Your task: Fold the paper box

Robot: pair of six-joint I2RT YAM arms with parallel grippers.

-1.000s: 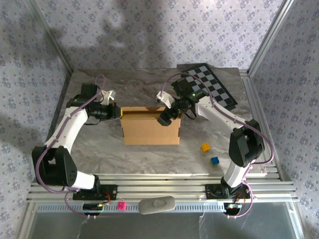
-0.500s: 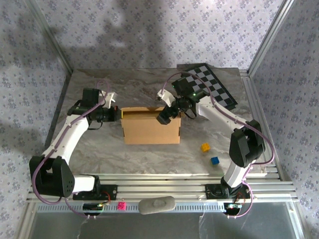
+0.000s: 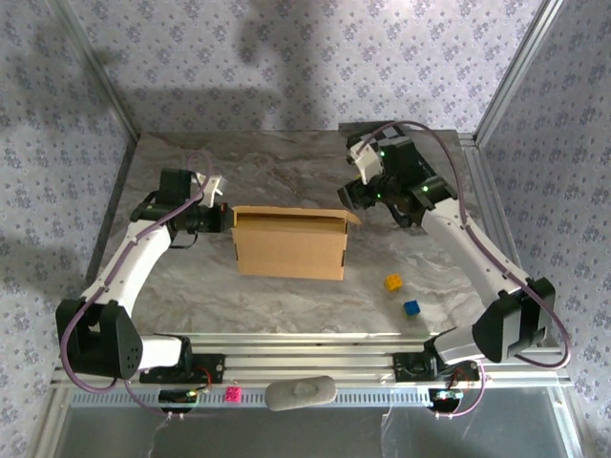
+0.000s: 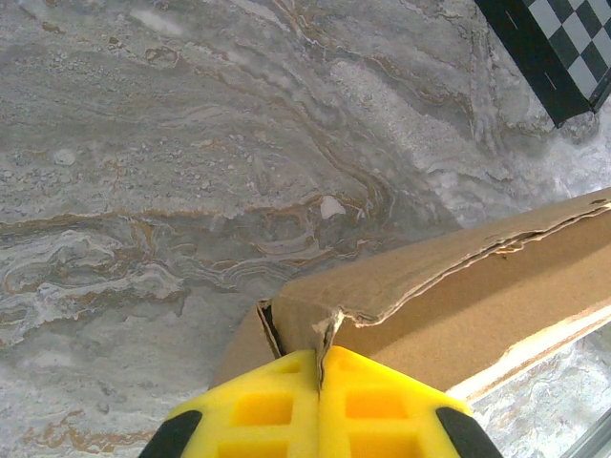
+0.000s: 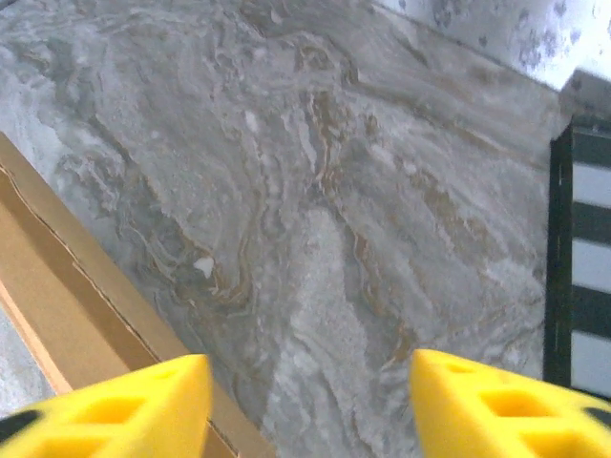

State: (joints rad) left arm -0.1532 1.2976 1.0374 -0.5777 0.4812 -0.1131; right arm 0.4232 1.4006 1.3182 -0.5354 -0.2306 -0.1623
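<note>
The paper box is found central on the tabletop. The left claw is clamped, apparently on its nine-o'clock corner. The right claw, spread and empty, is best lowered squarely onto the two-o'clock flap.

Robotics lab test cell: left arm, right arm bolted to aluminium rail at marble-pattern tabletop edge; wallpaper-covered panels in metal frame as walls; checkered board on tabletop.
</note>
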